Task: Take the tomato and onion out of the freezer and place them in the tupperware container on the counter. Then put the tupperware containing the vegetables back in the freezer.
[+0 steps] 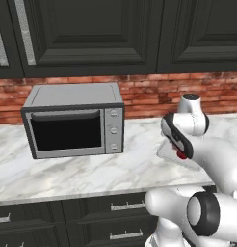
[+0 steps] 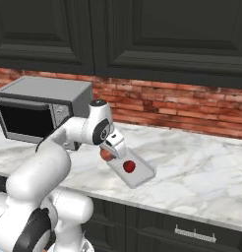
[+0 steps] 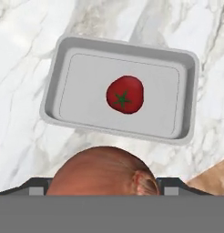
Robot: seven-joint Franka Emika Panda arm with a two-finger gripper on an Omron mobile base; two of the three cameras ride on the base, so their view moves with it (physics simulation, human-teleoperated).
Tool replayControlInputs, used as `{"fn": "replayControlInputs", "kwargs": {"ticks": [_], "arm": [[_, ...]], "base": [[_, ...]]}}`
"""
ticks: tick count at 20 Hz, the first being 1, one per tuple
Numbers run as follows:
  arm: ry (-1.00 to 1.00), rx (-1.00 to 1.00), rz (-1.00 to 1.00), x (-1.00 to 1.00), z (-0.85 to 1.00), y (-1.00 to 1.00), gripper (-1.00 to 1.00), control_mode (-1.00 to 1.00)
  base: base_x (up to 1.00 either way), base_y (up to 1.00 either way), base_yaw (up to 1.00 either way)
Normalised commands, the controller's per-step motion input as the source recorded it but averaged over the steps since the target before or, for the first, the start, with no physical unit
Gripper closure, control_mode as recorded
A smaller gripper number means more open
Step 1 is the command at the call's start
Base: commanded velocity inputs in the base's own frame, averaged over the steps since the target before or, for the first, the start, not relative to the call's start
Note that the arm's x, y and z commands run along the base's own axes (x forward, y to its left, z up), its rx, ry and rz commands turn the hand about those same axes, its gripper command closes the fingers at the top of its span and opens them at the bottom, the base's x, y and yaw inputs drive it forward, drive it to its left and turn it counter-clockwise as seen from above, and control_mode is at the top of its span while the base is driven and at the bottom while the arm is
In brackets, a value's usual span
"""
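Note:
The glossy red tomato (image 3: 125, 94) lies inside the pale tupperware container (image 3: 51, 93), right of its middle in the hand view. The container (image 2: 144, 175) rests on the marble counter (image 2: 201, 167) near its front edge. My gripper (image 3: 104, 187) hangs just above and beside the container, shut on the orange-brown onion (image 3: 102, 170), whose lower part is hidden. From the right base view the onion (image 2: 106, 154) sits under the hand (image 2: 113, 142), at the container's near-left corner. From the left base view the arm covers most of the container (image 1: 164, 153). The freezer is out of view.
A silver microwave (image 1: 74, 125) stands on the counter to the left, against the red brick wall (image 1: 149, 91). Dark upper cabinets (image 1: 91, 34) hang overhead and dark drawers (image 1: 120, 212) sit below. Open marble stretches right of the container (image 2: 206, 177).

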Motion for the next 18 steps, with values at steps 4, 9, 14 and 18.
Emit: {"fn": "replayControlInputs", "kwargs": {"ticks": [4,9,14,18], "arm": [[0.0,0.0,0.0,0.74,-0.54,-0.27,1.0,-1.0],[0.0,0.0,0.0,0.59,-0.52,-0.28,1.0,-1.0],[0.0,0.0,0.0,0.44,-0.42,-0.03,1.0,-1.0],[0.0,0.0,0.0,0.31,-0.4,0.0,1.0,-1.0]], "base": [[0.0,0.0,0.0],[0.0,0.0,0.0],[0.0,0.0,0.0],[0.0,0.0,0.0]]}}
